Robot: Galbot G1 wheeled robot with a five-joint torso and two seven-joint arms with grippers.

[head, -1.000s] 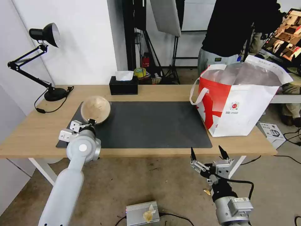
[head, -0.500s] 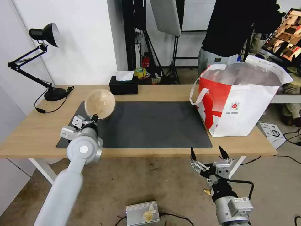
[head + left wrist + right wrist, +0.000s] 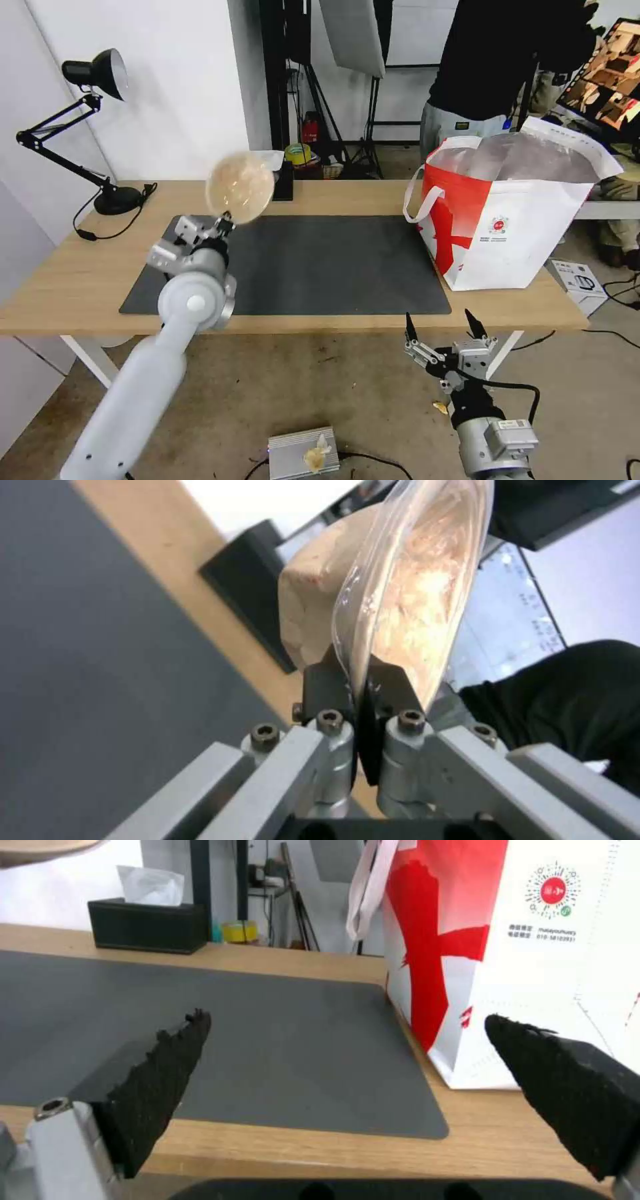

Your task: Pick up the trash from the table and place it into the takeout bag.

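Note:
A beige domed pulp bowl (image 3: 240, 186) with a clear lid hangs in the air above the left end of the dark grey mat (image 3: 320, 267), tipped on its side. My left gripper (image 3: 225, 222) is shut on its rim; in the left wrist view the rim of the bowl (image 3: 393, 595) is pinched between the fingers (image 3: 323, 690). The takeout bag (image 3: 513, 220), white with red panels and foil lining, stands open at the table's (image 3: 67, 280) right end. My right gripper (image 3: 441, 327) waits open in front of the table's front edge, above the height of the top, its black fingertips (image 3: 167, 1060) facing the bag (image 3: 533, 955).
A black desk lamp (image 3: 93, 127) stands at the back left with its cord on the wood. A black tissue box (image 3: 148, 925) sits at the back edge, partly behind the lifted bowl. A person stands behind the bag. A small metal box (image 3: 303, 453) lies on the floor.
My left gripper has lifted the pulp bowl off the mat and carried it up and to the right. The right arm has stayed still.

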